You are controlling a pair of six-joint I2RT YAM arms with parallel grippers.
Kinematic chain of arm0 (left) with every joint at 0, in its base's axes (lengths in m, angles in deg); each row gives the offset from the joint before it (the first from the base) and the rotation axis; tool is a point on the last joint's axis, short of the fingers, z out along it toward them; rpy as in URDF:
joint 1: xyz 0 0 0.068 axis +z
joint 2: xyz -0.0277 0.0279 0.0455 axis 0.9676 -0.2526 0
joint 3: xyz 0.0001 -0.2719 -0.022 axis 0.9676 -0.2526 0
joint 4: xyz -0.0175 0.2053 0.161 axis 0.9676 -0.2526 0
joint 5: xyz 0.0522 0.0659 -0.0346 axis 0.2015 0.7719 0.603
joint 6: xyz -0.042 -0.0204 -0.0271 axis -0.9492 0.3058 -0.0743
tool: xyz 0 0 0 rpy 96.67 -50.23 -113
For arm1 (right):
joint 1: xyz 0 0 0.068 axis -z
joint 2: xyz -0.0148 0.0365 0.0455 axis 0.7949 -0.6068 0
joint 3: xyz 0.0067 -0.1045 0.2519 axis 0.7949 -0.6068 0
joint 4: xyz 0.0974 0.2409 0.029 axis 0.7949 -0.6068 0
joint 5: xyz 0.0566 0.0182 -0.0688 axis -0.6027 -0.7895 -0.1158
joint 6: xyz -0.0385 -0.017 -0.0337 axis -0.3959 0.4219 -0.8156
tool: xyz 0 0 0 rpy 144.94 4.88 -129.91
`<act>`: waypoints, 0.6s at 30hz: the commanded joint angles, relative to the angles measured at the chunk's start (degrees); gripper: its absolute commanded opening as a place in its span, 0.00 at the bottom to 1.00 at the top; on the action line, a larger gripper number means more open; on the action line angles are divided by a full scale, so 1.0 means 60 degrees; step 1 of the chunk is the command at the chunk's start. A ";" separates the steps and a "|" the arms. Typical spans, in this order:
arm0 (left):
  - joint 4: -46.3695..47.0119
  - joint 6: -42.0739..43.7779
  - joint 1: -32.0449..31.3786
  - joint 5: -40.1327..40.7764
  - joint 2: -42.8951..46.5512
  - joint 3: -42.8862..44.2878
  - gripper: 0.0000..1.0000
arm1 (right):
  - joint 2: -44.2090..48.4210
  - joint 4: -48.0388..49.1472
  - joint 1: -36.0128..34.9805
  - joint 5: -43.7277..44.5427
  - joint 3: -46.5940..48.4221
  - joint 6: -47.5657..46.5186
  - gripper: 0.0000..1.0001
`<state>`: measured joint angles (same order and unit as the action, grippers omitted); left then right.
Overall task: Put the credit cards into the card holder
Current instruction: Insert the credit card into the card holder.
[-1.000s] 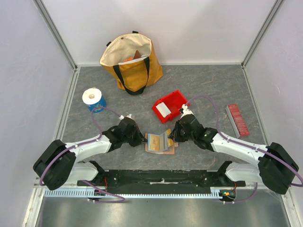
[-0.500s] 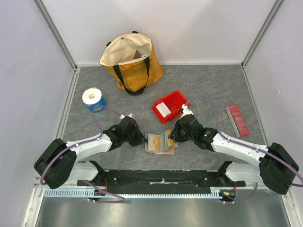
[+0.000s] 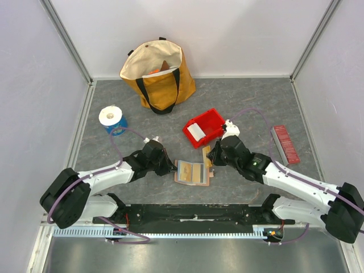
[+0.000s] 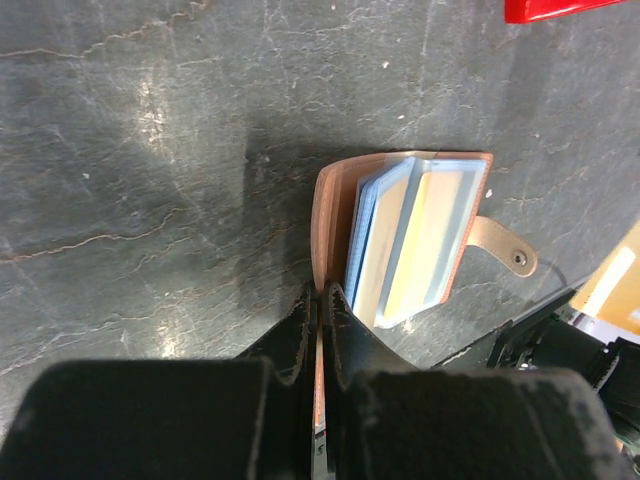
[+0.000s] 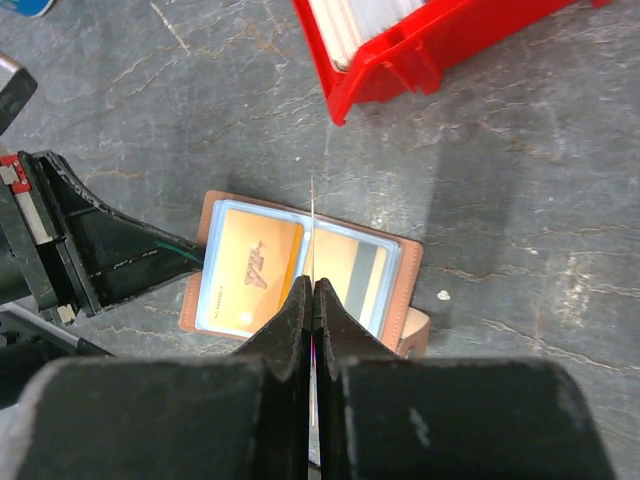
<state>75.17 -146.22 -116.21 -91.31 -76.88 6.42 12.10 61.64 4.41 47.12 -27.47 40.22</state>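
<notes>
The tan card holder (image 3: 190,172) lies open on the grey table, with yellowish cards behind clear sleeves (image 5: 250,265). My left gripper (image 3: 172,168) is shut on its left cover edge (image 4: 322,300); the sleeves (image 4: 410,235) and snap tab (image 4: 503,247) show beyond. My right gripper (image 3: 211,158) is shut on a thin credit card (image 3: 206,154), held edge-on (image 5: 312,215) well above the table by the holder's right edge. More white cards (image 3: 196,132) lie in the red bin (image 3: 211,120).
The red bin (image 5: 440,45) stands just behind the holder. A yellow tote bag (image 3: 159,74) is at the back, a blue-and-white roll (image 3: 112,119) at the left, and a dark-red ribbed bar (image 3: 285,144) at the right.
My right gripper has pulled back to the right and risen with a card in it. The holder's raised leaf now lies flat. The left gripper has stayed on the holder's edge.
</notes>
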 commanded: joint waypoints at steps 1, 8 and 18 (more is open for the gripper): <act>0.0518 -0.0283 0.0039 -0.0180 0.0472 -0.0193 0.02 | -0.0406 0.0885 -0.0501 0.0217 0.0397 0.0076 0.00; 0.0914 -0.0767 0.0010 -0.0063 0.0927 -0.0618 0.02 | -0.1416 0.2641 -0.1365 0.0803 0.0500 0.1043 0.00; 0.1295 -0.1236 -0.0020 0.0040 0.1278 -0.1072 0.02 | -0.2998 0.3128 -0.2567 0.1916 0.1203 0.1410 0.00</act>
<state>79.66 -150.76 -116.28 -91.20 -70.56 0.73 -3.40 77.12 -9.20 53.41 -23.80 47.04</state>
